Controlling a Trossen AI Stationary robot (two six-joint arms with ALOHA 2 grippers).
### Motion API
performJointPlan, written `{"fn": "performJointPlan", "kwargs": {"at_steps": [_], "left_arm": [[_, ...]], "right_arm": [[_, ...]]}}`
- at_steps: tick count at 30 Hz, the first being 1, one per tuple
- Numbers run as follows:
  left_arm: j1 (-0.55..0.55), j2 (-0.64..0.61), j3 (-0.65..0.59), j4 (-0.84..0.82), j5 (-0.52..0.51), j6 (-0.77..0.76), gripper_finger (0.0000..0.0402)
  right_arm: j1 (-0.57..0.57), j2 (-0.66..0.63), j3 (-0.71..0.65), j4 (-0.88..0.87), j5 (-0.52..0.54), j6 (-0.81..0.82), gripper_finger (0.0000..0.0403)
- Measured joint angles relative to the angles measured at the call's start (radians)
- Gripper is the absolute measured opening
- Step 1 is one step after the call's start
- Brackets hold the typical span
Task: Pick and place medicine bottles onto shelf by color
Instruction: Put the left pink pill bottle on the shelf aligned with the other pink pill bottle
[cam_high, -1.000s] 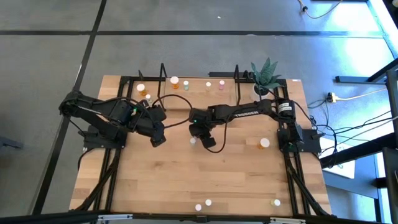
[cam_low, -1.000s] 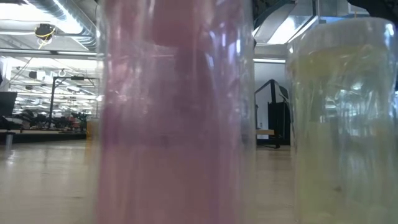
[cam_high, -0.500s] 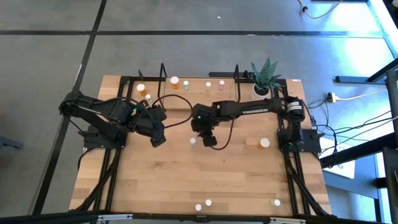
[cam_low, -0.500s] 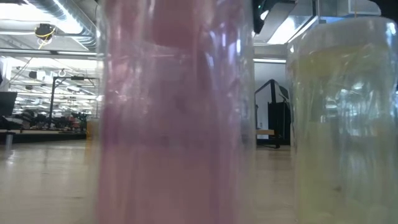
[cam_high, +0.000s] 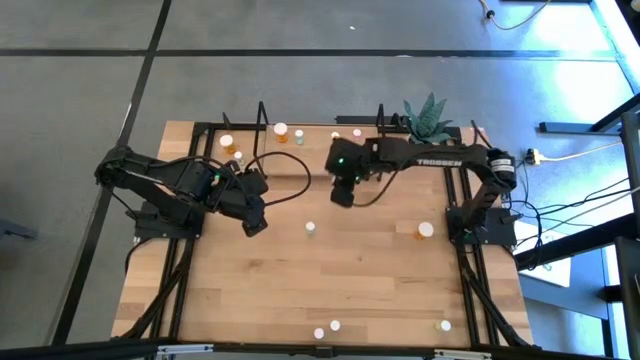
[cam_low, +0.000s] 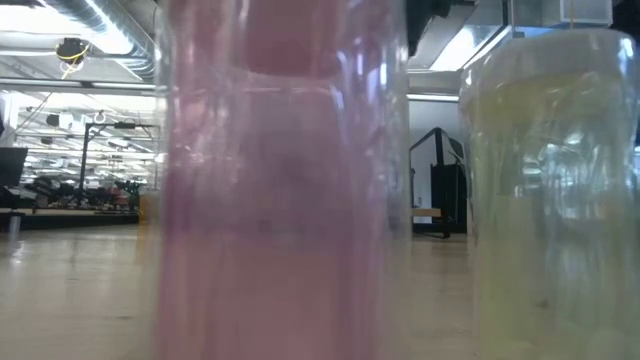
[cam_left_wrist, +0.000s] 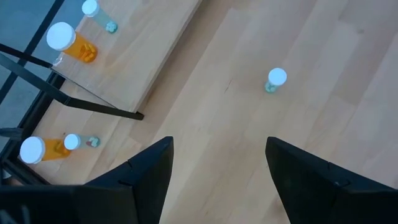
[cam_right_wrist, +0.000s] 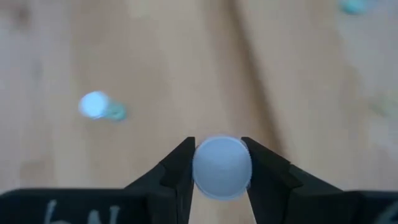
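My right gripper (cam_high: 342, 196) is shut on a small bottle with a white round cap (cam_right_wrist: 222, 167), above the table just near of the shelf (cam_high: 320, 150). The bottle's body is hidden under its cap. My left gripper (cam_high: 252, 222) is open and empty left of centre; its fingers also show in the left wrist view (cam_left_wrist: 217, 168). A green bottle (cam_high: 311, 228) stands on the table between the grippers. Several bottles stand on the shelf board, among them an orange one (cam_high: 281, 130) and a pink one (cam_high: 356, 133). My right gripper pinches the bottle at the sides of its white cap (cam_right_wrist: 202, 169) between its two fingers. The fingers come from above, pointing down. The bottle stands upright in the hold, cap up, clear of the table.
An orange bottle (cam_high: 227, 143) and a smaller one (cam_high: 237, 157) stand left of the shelf, another orange one (cam_high: 425, 230) at the right. Three bottles stand at the near edge (cam_high: 335, 326); the pink one (cam_low: 280, 180) and a whitish one (cam_low: 550, 190) fill the low view. A potted plant (cam_high: 428, 120) is at the far right.
My right gripper has gone from the table's middle toward the far edge and a little right, toward the shelf. The green bottle beside its earlier place has stayed where it was.
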Motion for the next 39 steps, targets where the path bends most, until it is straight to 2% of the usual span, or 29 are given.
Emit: {"fn": "performJointPlan", "kwargs": {"at_steps": [4, 7, 13, 22, 31, 39], "left_arm": [[0.0, 0.0, 0.0, 0.007, 0.0, 0.0, 0.0248], [0.0, 0.0, 0.0, 0.007, 0.0, 0.0, 0.0248], [0.013, 0.0, 0.0, 0.031, 0.0, 0.0, 0.0248], [0.053, 0.0, 0.0, 0.047, -0.001, 0.008, 0.0248], [0.06, 0.0, 0.0, 0.048, 0.0, 0.008, 0.0248], [0.06, 0.0, 0.0, 0.048, 0.0, 0.008, 0.0248]], "right_arm": [[-0.048, -0.013, 0.0, -0.032, 0.071, 0.105, 0.0122], [-0.091, -0.013, 0.0, -0.047, 0.085, 0.164, 0.0122], [-0.165, -0.013, 0.0, -0.057, 0.13, 0.184, 0.0123], [-0.211, 0.018, 0.0, -0.068, 0.109, -0.19, 0.0123], [-0.294, 0.019, 0.0, -0.07, -0.168, -0.488, 0.0123], [-0.333, 0.019, 0.0, -0.058, -0.163, -0.613, 0.0123]]}}
